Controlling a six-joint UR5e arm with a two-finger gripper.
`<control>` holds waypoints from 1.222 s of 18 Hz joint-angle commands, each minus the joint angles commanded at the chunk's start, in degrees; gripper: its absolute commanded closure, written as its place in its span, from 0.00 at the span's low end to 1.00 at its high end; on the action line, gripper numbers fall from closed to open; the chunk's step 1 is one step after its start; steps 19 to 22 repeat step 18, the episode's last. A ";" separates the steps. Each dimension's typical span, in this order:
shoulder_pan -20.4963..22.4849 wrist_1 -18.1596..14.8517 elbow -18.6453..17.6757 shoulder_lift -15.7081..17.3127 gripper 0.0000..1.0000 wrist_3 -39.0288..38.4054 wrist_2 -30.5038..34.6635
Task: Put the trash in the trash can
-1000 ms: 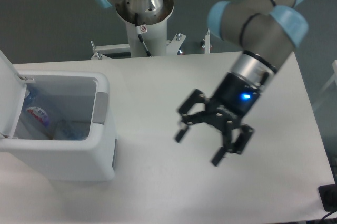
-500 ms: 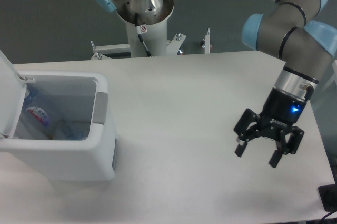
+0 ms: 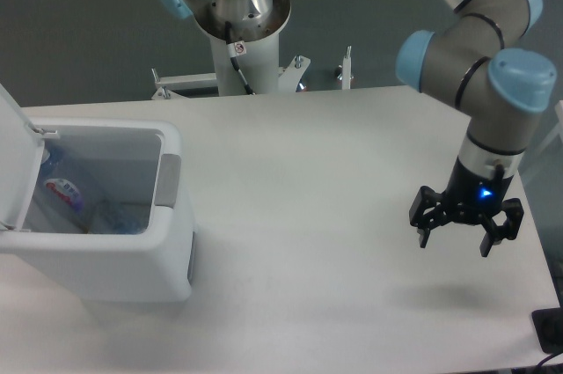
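trash can (image 3: 97,251) sits at the table's (image 3: 290,304) left edge with its lid (image 3: 16,158) swung up and open; inside, the bluish bottle (image 3: 60,187) leans against the far-left wall, and a pale crumpled shape low in the bin looks like the bag, though i cannot be sure. far to the right, well apart from the bin, the gripper (image 3: 454,239) hangs above the bare tabletop with its fingers spread and nothing between them. little looks left to spoil: the likeliest slip is the raised lid dropping or getting clipped if the arm (image 3: 493,101) swings back across.
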 joint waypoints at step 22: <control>-2.38 0.00 -5.63 -0.44 0.00 10.48 6.17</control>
